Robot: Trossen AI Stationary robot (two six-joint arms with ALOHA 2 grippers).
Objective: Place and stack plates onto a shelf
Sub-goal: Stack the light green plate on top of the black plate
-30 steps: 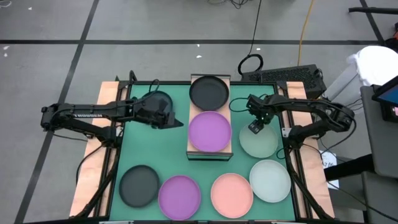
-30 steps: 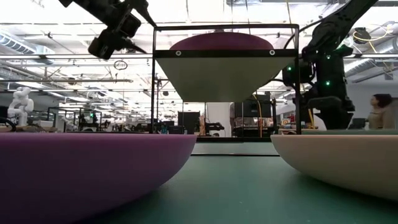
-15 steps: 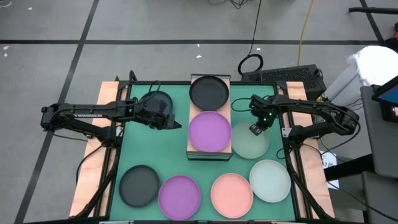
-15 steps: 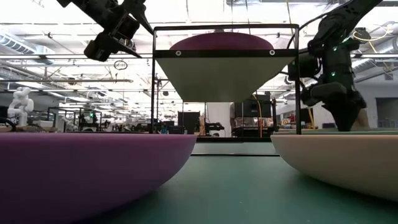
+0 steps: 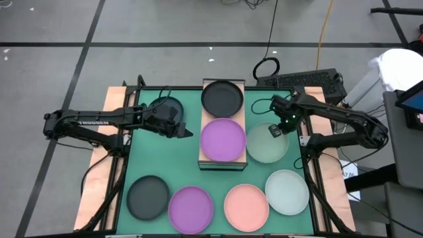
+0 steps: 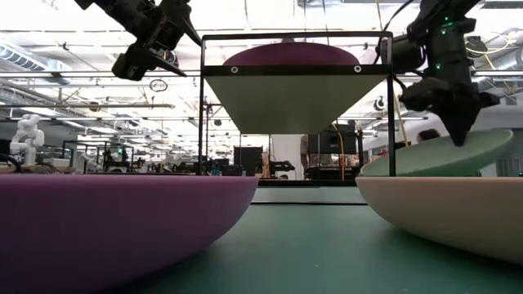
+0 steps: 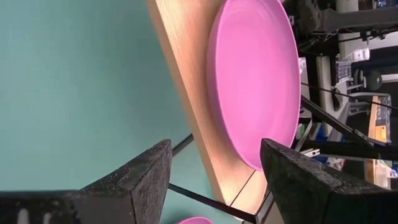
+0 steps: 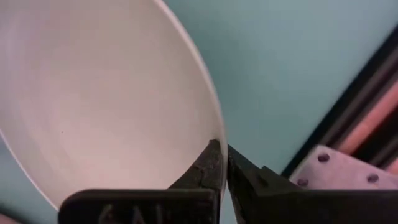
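On the light wooden rectangular shelf (image 5: 223, 123) two round shallow plates already lay: a dark grey one (image 5: 222, 97) and a purple one (image 5: 223, 139). Just right of the shelf, the right gripper (image 5: 275, 129) had pinched the rim of the pale green plate (image 5: 267, 144), lifting it tilted. Left of the shelf, the left gripper (image 5: 182, 129) hung wide open. Four plates in front of the shelf remained unplaced.

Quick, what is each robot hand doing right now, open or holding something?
Left hand: open, holding nothing, near the purple plate on the shelf.
Right hand: closed on the rim of the pale green plate.
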